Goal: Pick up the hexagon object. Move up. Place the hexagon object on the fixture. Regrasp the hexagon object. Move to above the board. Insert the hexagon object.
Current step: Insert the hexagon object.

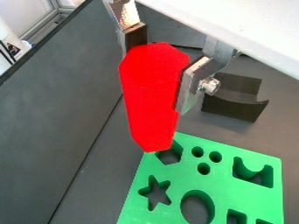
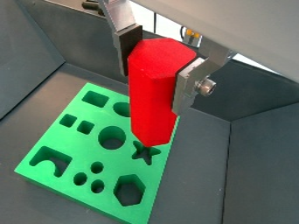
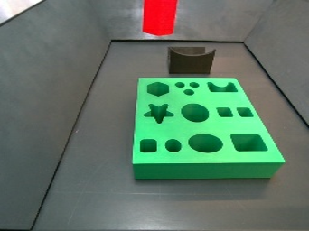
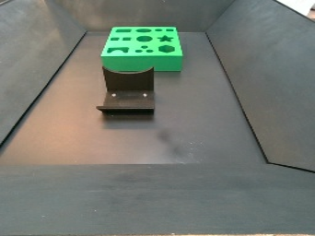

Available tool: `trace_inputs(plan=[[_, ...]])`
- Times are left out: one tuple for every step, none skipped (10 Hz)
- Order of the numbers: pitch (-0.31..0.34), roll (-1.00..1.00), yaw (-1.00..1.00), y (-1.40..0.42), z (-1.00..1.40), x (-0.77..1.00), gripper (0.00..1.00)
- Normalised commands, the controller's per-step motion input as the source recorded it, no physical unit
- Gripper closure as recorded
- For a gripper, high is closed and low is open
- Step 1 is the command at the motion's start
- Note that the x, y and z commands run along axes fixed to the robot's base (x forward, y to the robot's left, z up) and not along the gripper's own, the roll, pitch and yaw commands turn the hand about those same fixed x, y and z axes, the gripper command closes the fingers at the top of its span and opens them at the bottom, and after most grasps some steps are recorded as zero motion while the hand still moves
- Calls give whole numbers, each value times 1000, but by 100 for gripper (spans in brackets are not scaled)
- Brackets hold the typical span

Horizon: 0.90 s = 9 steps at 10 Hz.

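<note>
jaws pinching the peg's upper sides | gripper holding the red hexagon peg upright, high above the green board; fixture standing empty behind | peg looking rigid, light, glossy; probably slippery; flat faces gripping best

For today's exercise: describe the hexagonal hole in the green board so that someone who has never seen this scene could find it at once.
Start at the green board on the dark floor, then go to its edge nearest the fixture. The hexagonal hole sits in that edge's corner, beside three small round holes and above the star; it alone has six straight sides.
</note>
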Motion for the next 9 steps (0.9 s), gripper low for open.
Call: trace_inputs(plan=[[-61,-66,0,0,-377,0,100],[-89,-33,0,0,-426,20,100],[-121,-26,0,0,-480,0,100],[-159,13,0,0,-443,-26,100],[-156,46,0,0,-380,-46,100],[-209,61,-49,0,-294,0,100],[-344,150,0,0,-203,-46,100],[-296,136,0,34,-269,0,100],[-277,173,0,77,-274,-9,100]])
